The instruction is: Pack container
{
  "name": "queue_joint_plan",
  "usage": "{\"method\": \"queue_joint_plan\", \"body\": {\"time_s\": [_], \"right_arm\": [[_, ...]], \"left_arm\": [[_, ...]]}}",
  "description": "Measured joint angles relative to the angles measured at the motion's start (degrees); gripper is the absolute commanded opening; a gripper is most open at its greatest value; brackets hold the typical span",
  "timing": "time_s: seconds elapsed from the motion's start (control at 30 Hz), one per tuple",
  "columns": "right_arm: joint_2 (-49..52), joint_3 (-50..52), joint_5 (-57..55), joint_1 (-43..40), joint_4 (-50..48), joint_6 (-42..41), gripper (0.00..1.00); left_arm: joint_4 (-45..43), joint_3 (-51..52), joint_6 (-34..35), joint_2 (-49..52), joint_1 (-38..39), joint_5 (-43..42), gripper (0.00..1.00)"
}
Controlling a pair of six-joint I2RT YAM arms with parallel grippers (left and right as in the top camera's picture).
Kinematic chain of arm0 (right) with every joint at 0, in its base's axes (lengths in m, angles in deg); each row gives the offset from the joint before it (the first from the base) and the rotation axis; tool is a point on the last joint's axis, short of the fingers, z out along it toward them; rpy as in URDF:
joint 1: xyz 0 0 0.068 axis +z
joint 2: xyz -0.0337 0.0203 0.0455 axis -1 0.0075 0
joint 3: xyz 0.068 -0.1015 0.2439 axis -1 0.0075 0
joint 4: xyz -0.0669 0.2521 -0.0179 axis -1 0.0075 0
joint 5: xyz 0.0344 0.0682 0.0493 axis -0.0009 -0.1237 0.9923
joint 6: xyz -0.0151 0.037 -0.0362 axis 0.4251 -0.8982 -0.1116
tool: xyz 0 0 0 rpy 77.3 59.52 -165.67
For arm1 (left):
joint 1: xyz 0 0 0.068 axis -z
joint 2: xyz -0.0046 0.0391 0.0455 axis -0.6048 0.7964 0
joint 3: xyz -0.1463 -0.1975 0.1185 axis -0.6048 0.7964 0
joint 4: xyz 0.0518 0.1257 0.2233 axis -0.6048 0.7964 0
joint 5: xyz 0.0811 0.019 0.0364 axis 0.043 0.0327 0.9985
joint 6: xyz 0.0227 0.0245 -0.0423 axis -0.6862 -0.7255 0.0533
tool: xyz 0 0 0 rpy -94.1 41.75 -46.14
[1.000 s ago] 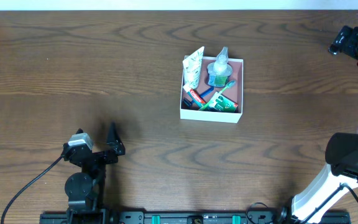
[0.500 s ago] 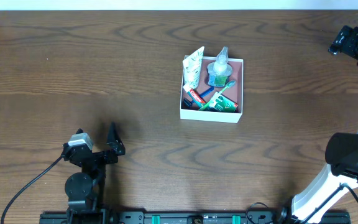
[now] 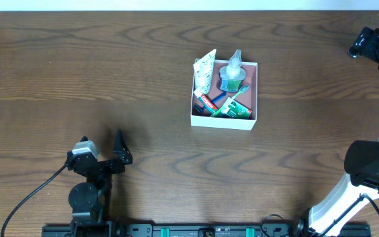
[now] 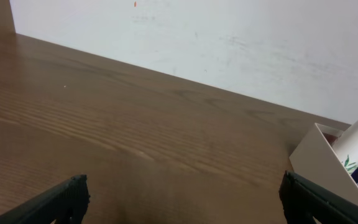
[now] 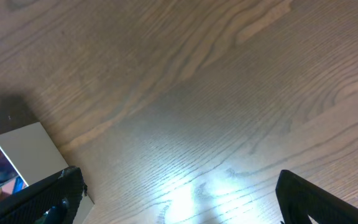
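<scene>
The container (image 3: 252,91), a square shallow box with white walls and a pink inside, sits right of the table's middle. It holds a toothpaste tube (image 3: 204,69), a clear bottle (image 3: 231,71), a red toothpaste box and green toothbrush items. Its white corner shows in the left wrist view (image 4: 319,163) and the right wrist view (image 5: 27,146). My left gripper (image 3: 118,150) is open and empty at the front left, far from the container; its fingers frame bare wood (image 4: 182,199). My right gripper (image 5: 179,199) is open and empty above bare wood; the right arm (image 3: 374,45) is at the far right edge.
The table is dark brown wood (image 3: 110,66). A white wall runs along its far edge (image 4: 229,43). A black cable (image 3: 25,204) trails from the left arm's gripper at the front left. The right arm's base (image 3: 367,171) stands at the front right.
</scene>
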Motion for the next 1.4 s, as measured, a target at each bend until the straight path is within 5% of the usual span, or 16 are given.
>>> {"method": "queue_joint_plan", "body": {"time_s": [0.6, 1.4], "right_arm": [[-2.7, 0.1, 0.0, 0.2, 0.0, 0.0, 0.99], [-45.5, 1.4, 0.0, 0.8, -0.1, 0.0, 0.99]], "left_arm": [[0.0, 0.0, 0.0, 0.0, 0.0, 0.0, 0.98], [0.0, 0.0, 0.0, 0.0, 0.0, 0.0, 0.98]]}}
